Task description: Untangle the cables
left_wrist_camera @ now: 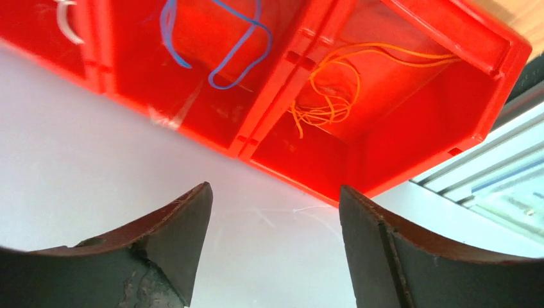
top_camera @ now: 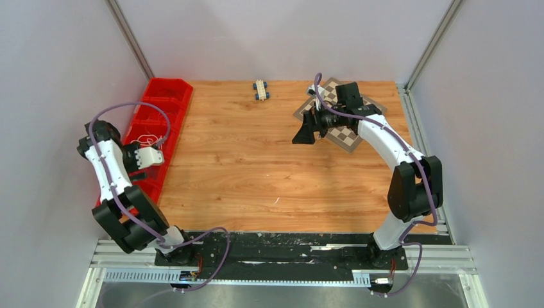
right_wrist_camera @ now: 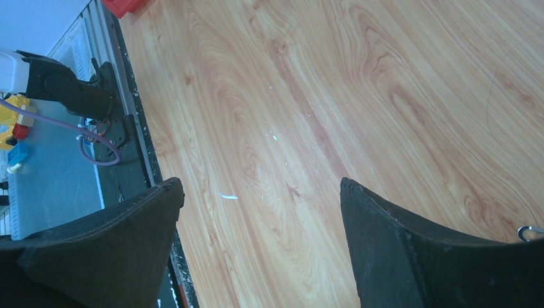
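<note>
A knot of orange wire shows. Thin wires lie apart in compartments of the red bin (left_wrist_camera: 410, 147): an orange wire (left_wrist_camera: 333, 96), a blue wire (left_wrist_camera: 221, 48) and a bit of white wire (left_wrist_camera: 67, 25). From above, a white wire (top_camera: 149, 139) shows in the bin (top_camera: 170, 90). My left gripper (left_wrist_camera: 276, 199) is open and empty, above the bin's near end, beside the grey wall; it also shows in the top view (top_camera: 149, 160). My right gripper (right_wrist_camera: 260, 192) is open and empty above bare wood, at the back right (top_camera: 301, 135).
A checkerboard tile (top_camera: 349, 135) lies under the right arm at the back right. A small blue and cream toy block (top_camera: 260, 89) sits at the back middle. Grey walls close in three sides. The metal rail (left_wrist_camera: 487, 179) runs by the bin's near end.
</note>
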